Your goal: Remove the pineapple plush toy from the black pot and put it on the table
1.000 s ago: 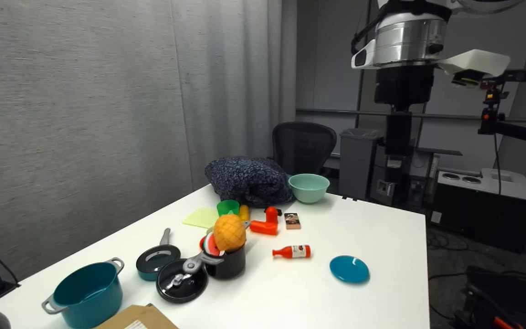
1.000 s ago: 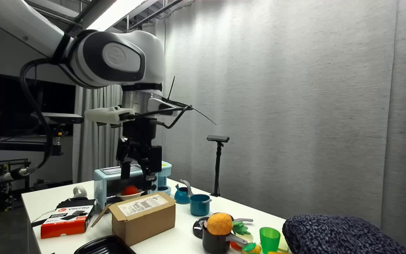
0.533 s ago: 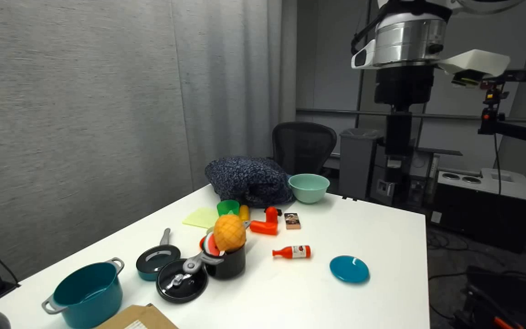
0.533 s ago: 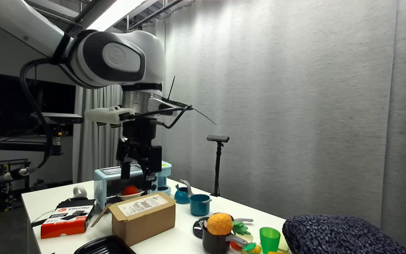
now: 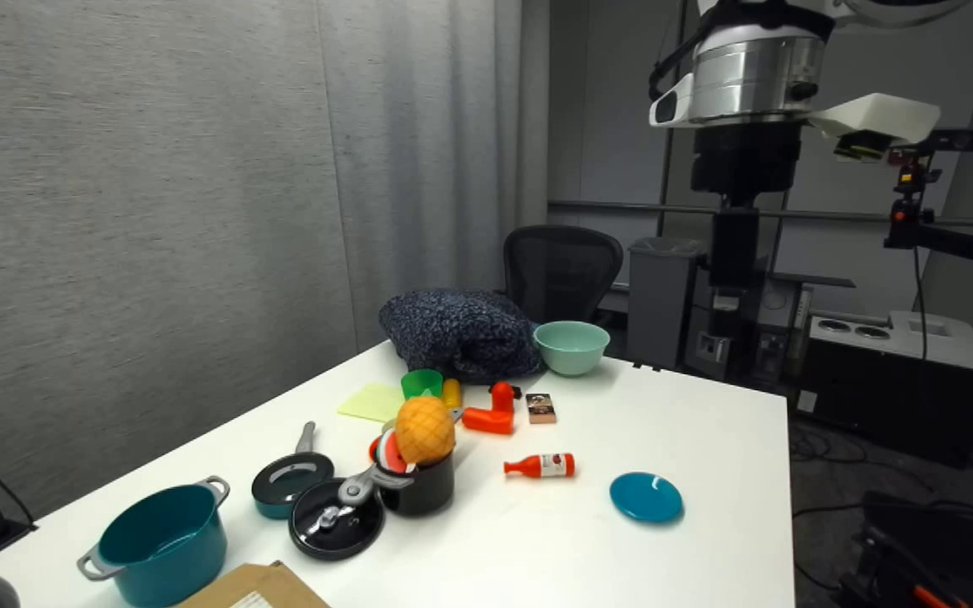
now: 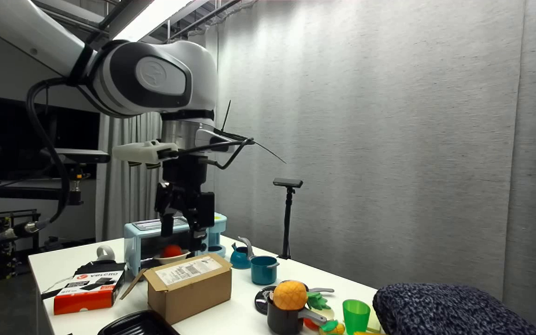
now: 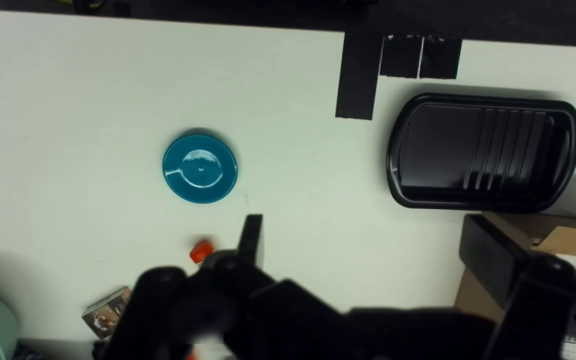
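Observation:
The pineapple plush toy sits in the black pot, its orange-yellow body bulging above the rim. The toy and pot show in both exterior views. Green leaves show beside the toy. The pot stands on the white table. My gripper hangs well above the table, far from the pot. It also shows in an exterior view. In the wrist view my gripper has its fingers wide apart with nothing between them. The toy and pot are out of the wrist view.
A cardboard box and black tray lie near the gripper. A teal plate and red bottle lie on the table. A black lid, pan and watermelon slice crowd the pot. A teal pot stands nearby.
My gripper has shifted only very slightly. The toy, the pot and the other objects have not moved.

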{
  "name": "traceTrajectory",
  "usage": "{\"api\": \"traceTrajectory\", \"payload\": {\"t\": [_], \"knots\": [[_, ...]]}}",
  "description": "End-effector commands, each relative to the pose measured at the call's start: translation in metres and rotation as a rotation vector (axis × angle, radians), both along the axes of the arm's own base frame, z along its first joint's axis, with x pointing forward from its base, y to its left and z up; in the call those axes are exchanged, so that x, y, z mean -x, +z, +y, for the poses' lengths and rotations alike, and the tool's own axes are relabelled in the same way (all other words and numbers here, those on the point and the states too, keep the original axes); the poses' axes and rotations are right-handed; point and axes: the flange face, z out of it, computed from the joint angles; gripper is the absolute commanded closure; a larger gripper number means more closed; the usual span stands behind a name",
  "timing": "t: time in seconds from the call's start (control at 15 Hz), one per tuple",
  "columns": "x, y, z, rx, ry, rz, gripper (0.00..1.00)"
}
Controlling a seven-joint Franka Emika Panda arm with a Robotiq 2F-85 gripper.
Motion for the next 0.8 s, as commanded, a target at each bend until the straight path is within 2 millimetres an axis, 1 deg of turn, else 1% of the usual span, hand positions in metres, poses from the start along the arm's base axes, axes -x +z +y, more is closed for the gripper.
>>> {"api": "traceTrajectory", "payload": {"t": [0.0, 0.07, 0.33, 0.4, 0.6, 0.67, 0.73], "knots": [[-0.031, -0.004, -0.007, 0.06, -0.049, -0.079, 0.0], [-0.043, -0.005, -0.01, 0.081, -0.062, -0.107, 0.0], [-0.105, -0.014, -0.023, 0.108, -0.116, -0.205, 0.0], [-0.123, -0.015, -0.026, 0.11, -0.127, -0.222, 0.0], [-0.169, -0.02, -0.028, 0.115, -0.146, -0.246, 0.0], [-0.135, -0.02, -0.026, 0.1, -0.126, -0.234, 0.0], [-0.144, -0.024, -0.026, 0.101, -0.127, -0.231, 0.0]]}}
